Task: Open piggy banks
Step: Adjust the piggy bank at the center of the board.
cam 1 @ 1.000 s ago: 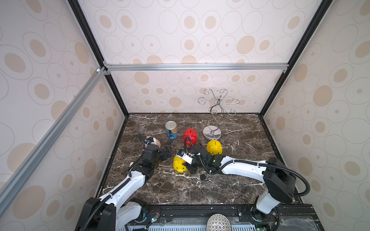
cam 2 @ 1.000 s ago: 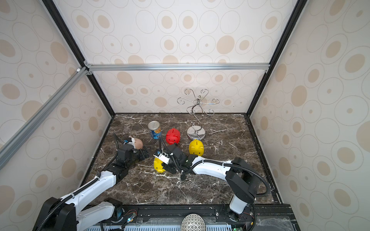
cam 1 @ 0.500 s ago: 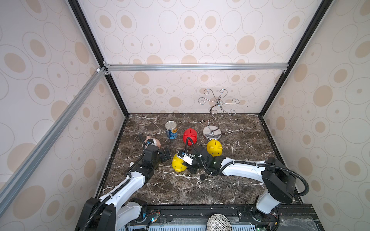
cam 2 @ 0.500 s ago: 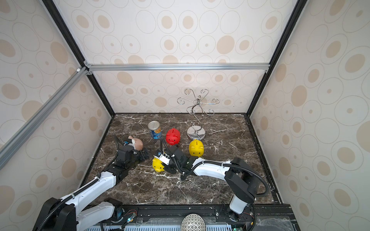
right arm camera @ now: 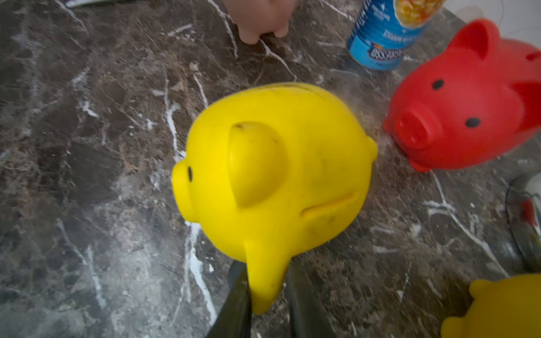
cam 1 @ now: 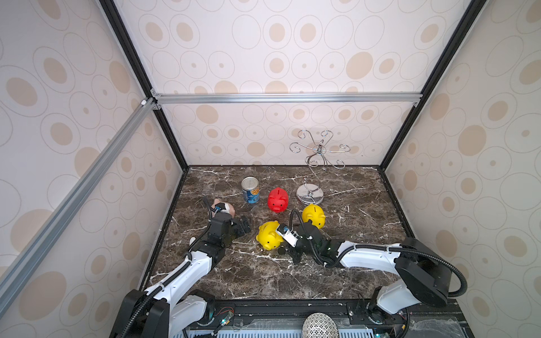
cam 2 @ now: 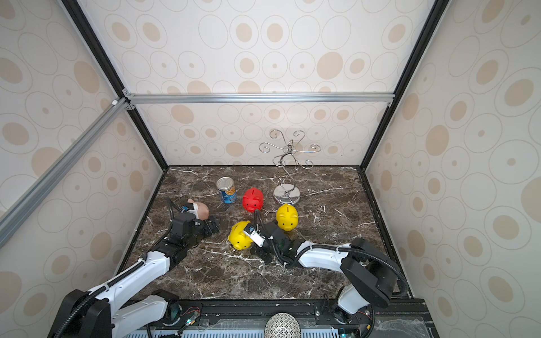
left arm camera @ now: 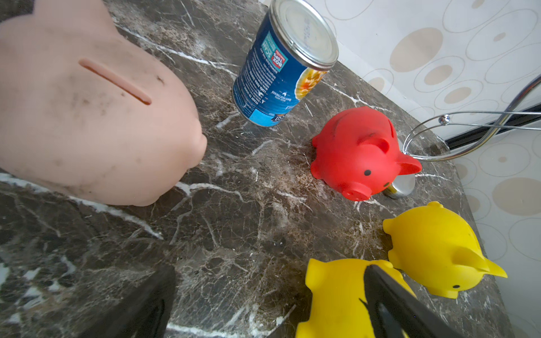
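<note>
Four piggy banks sit on the dark marble table. Nearest the front is a yellow piggy bank; my right gripper is shut on one of its ears from the right side. My left gripper is open and low over the table, just left of that bank, holding nothing. Behind the left wrist is a pale pink piggy bank. A red piggy bank and a second yellow piggy bank stand further back. A round black plug shows on the table by the near yellow bank.
A blue-labelled tin can stands upright left of the red bank. A chrome wire stand with curled hooks rises at the back right. Patterned walls and black frame posts enclose the table on three sides.
My right gripper's jaws have narrowed onto the near yellow bank's ear, and the bank has shifted slightly. The left arm has not moved.
</note>
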Controlling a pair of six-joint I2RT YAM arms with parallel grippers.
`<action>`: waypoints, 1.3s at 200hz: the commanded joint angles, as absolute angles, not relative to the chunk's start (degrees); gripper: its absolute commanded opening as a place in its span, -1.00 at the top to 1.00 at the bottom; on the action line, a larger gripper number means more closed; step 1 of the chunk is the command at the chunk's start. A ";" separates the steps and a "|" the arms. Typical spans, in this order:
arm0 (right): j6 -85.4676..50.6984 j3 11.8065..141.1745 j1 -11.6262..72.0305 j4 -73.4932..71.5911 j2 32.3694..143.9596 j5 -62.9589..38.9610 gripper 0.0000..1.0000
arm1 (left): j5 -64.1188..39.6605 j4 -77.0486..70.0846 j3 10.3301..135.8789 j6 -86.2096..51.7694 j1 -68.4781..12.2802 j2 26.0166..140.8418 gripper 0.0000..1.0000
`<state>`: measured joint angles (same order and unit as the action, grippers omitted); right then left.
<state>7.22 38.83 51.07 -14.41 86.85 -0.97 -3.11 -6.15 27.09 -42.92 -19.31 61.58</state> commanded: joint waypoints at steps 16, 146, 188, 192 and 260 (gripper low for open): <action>4.71 37.27 48.39 -15.35 86.42 0.23 0.40 | -4.14 -7.37 26.86 -43.86 -19.42 60.00 -0.99; 7.12 55.51 41.48 -3.81 98.17 1.89 0.28 | -5.76 -7.86 26.00 -43.32 -19.38 59.14 -0.99; 6.71 61.16 41.47 -0.36 98.07 2.37 0.12 | -8.19 -9.29 27.44 -42.72 -19.67 61.88 -0.99; 6.28 61.15 41.41 -0.50 97.58 2.44 0.12 | -8.38 -9.30 27.64 -42.57 -19.76 62.18 -0.99; -2.06 56.70 41.41 2.16 90.29 3.29 0.07 | -10.75 -13.61 29.74 -43.51 -25.26 67.99 -0.99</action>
